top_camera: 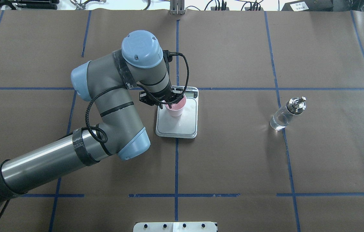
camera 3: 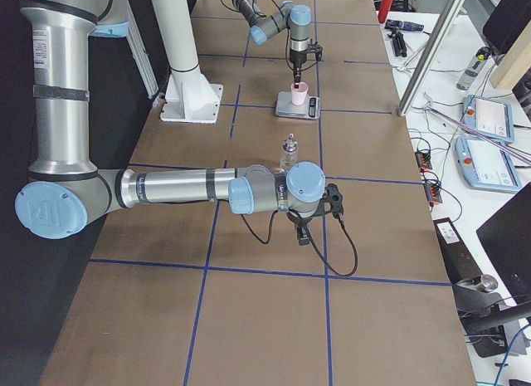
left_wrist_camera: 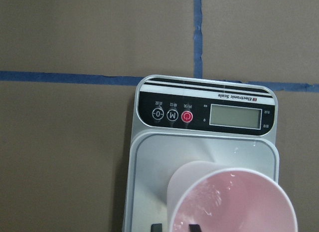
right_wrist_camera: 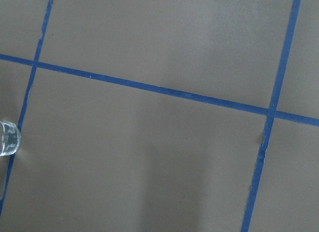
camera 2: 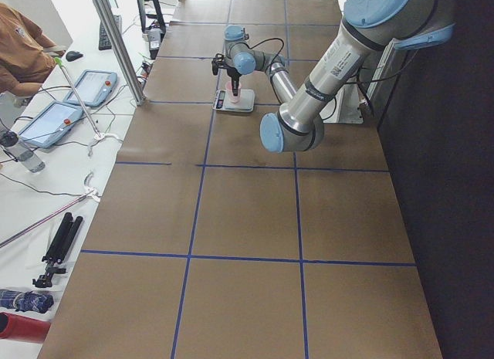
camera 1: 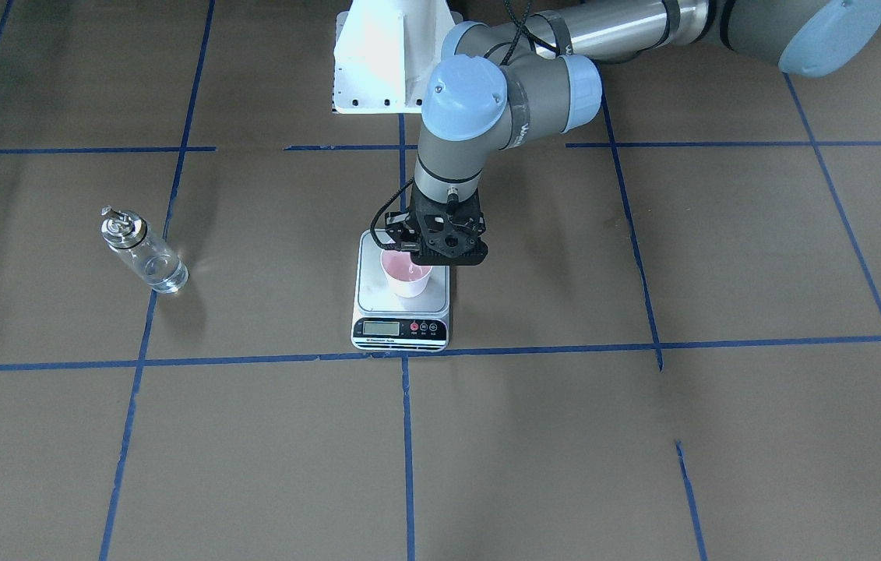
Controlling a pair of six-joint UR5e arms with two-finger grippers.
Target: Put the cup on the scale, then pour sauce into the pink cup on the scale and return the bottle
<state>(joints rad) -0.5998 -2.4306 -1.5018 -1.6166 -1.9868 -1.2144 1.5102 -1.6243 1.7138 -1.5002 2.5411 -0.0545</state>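
left arm [top_camera: 111,96] reaching forward, wrist vertical | left claw [left_wrist_camera: 175,227] pointing down, fingertips [left_wrist_camera: 156,227] slightly apart | right arm [camera 3: 174,188] low, forearm level | right claw [camera 3: 304,234] pointing down, grip state unreadable

- The cup [camera 1: 407,274] stands on the scale [camera 1: 401,327], midway along the counter [camera 1: 565,436].
- The bottle [camera 1: 146,255] stands well apart, to the robot's right of it.

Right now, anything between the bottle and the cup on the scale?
Nothing visible: bare table lies between the bottle and the scale. The left gripper is at the rim of the cup, on the side away from the bottle.
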